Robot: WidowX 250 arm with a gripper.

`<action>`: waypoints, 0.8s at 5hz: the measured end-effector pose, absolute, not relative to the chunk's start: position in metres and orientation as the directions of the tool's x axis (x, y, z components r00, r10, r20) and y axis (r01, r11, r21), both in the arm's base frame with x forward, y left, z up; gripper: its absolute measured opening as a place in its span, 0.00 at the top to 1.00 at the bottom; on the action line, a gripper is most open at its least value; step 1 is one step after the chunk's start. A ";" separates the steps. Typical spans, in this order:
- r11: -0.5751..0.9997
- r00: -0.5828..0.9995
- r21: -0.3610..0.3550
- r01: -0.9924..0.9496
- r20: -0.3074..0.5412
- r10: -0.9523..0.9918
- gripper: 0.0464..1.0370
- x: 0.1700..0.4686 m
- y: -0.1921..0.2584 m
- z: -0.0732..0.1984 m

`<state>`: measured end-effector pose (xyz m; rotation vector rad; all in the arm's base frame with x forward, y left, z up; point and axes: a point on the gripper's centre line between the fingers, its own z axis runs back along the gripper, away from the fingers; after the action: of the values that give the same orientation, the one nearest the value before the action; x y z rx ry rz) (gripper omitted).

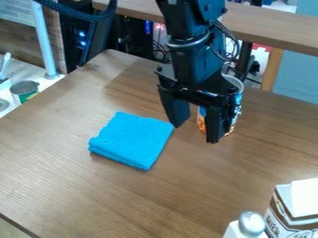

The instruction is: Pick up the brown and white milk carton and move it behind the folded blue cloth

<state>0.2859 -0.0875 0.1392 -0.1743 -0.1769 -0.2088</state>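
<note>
Hanging over the bench (155, 200), in front of an upright can (238, 100) and near the blue cloth (133, 139), with fingers (215, 123) spread well apart, apparently gripping nothing. Lying flat on the bench, already folded but neither held nor lifted. Impossible to tell what remains.

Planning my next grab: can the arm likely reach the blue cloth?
Probably yes: the open tool hangs beside the folded blue cloth, nothing lies on it, and the can stands clear of it.
</note>
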 end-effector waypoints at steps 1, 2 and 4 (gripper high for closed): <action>0.963 0.967 -0.153 0.221 0.162 -0.196 0.04 0.284 -0.088 0.132; 0.927 0.925 -0.092 0.365 0.147 -0.349 0.04 0.306 -0.105 0.147; 0.756 0.754 0.068 0.651 0.051 -0.654 0.04 0.335 -0.174 0.162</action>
<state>0.3346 -0.1740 0.1620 0.0473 -0.0737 -0.7124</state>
